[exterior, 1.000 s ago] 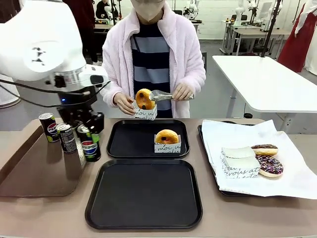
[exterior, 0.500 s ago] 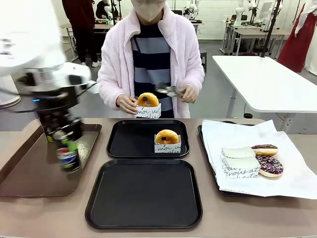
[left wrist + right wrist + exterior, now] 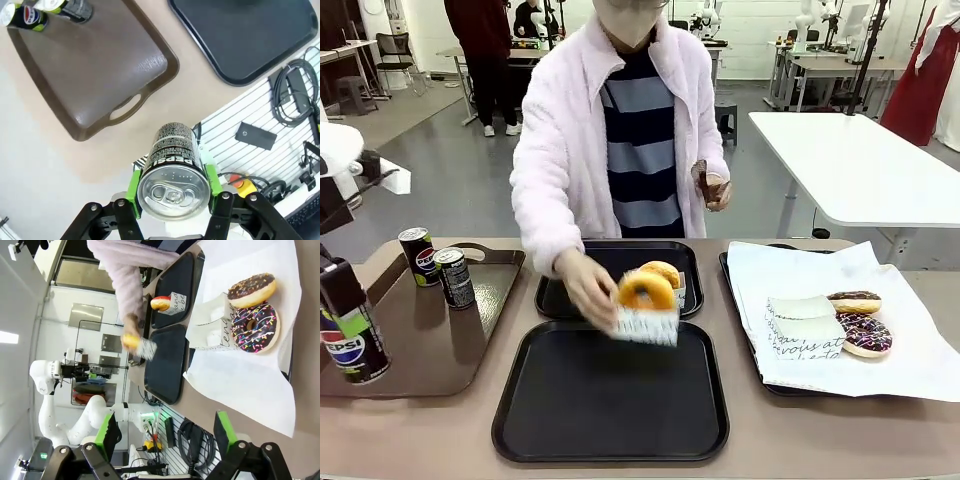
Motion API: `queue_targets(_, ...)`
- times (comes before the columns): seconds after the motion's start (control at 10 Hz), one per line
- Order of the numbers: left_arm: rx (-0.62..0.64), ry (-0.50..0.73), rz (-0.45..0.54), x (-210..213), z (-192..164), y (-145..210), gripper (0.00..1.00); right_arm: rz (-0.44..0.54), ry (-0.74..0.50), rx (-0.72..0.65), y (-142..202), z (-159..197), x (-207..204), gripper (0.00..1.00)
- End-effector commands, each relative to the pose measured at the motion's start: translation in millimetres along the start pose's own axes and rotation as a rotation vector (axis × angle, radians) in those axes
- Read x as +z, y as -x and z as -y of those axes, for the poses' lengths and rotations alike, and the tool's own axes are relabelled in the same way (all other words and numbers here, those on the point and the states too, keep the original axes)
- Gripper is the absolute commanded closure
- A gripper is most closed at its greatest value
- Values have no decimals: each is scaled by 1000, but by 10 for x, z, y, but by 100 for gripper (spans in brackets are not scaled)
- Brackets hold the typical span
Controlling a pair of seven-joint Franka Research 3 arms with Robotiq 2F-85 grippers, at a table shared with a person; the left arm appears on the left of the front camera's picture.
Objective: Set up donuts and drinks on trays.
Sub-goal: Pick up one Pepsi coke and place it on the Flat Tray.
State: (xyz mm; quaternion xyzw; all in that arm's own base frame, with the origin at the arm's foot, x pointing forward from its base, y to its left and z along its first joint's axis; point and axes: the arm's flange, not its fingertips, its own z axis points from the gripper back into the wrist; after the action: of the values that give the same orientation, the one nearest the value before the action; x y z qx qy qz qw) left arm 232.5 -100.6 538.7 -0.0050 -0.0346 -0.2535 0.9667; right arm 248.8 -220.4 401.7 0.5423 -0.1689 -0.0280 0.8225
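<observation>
2 green pads of the left gripper pinch a Pepsi can near the brown tray; the right gripper has its fingers spread, nothing between. Above the near black tray a person's hand holds a donut in its paper holder; a second donut sits on the far black tray.

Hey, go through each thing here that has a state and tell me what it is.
Left gripper: jaws shut on Pepsi can.
Right gripper: jaws open, empty.
Pepsi can: sealed, lifted.
Near black tray: empty.
Far black tray: one donut.
Orange donut: in person's hand, above near black tray.
</observation>
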Motion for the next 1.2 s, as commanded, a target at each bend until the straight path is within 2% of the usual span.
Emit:
queue_targets(0.0,-40,3,-11,-15,64,-7,41,6,-9,7,-3,-2,5,0)
queue_targets(0.9,-22,-2,-9,-22,55,-9,41,6,-9,7,-3,-2,5,0)
queue_targets(1.1,-31,-51,-4,-173,283,-723,41,6,-9,7,-3,-2,5,0)
